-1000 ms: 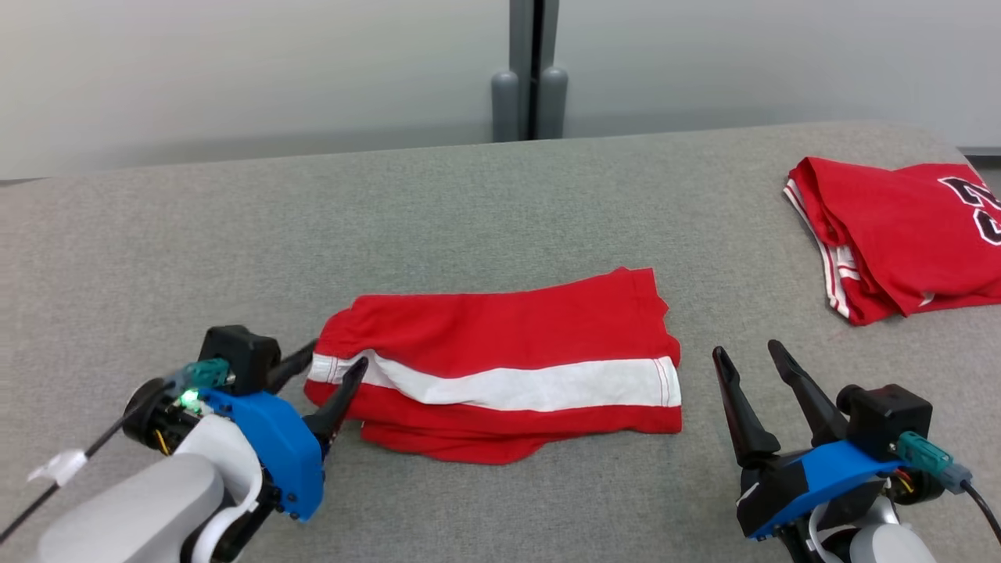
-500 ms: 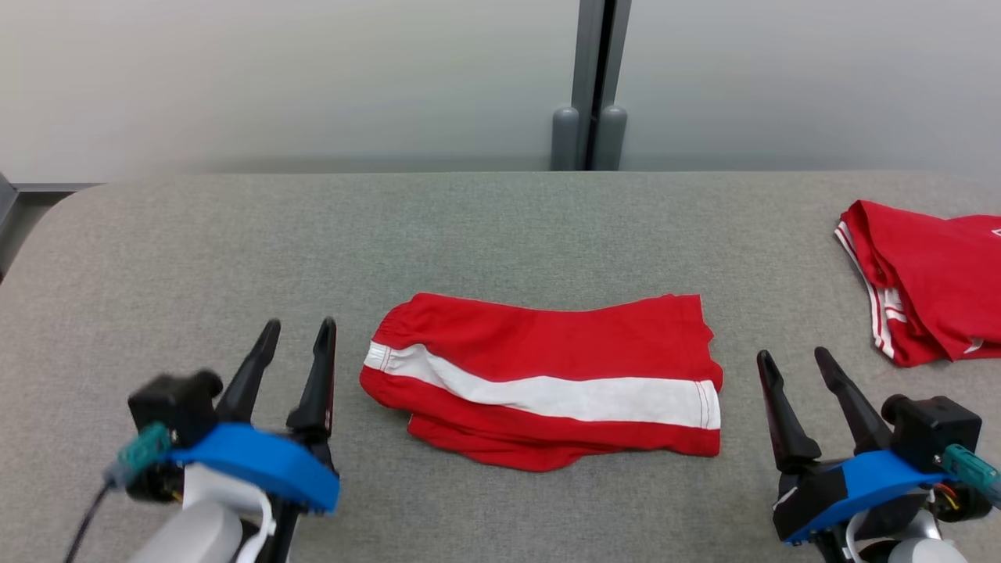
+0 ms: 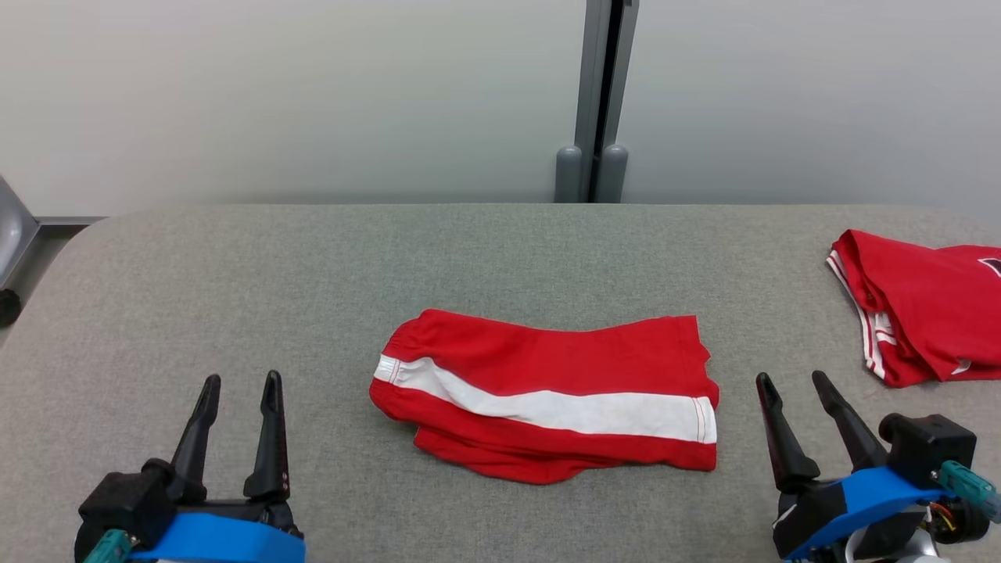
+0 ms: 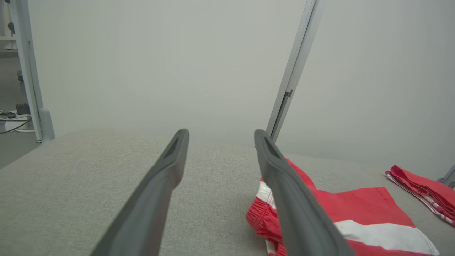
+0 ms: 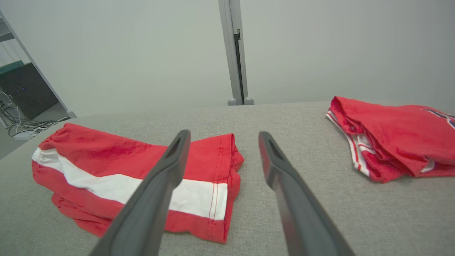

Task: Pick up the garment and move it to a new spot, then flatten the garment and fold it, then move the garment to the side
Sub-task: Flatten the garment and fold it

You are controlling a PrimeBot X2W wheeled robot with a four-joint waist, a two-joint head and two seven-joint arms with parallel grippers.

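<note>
The garment (image 3: pixel 547 391) is a pair of red shorts with a white stripe, lying folded in the middle of the grey table (image 3: pixel 313 274). It also shows in the left wrist view (image 4: pixel 355 217) and the right wrist view (image 5: pixel 117 170). My left gripper (image 3: pixel 239 383) stands open at the lower left, well clear of the garment, with nothing between its fingers. To the garment's right, near the table's front, my right gripper (image 3: pixel 790 379) is open and empty too.
A second red garment (image 3: pixel 923 305) with white trim lies bunched at the table's right edge, also in the right wrist view (image 5: pixel 391 135). A grey post (image 3: pixel 598 102) stands against the pale wall behind the table. The table's rounded left corner is at the far left.
My left gripper has moved away from the garment's left end, opened wide and drawn back to the lower left. The head camera has shifted, so the whole scene sits differently.
</note>
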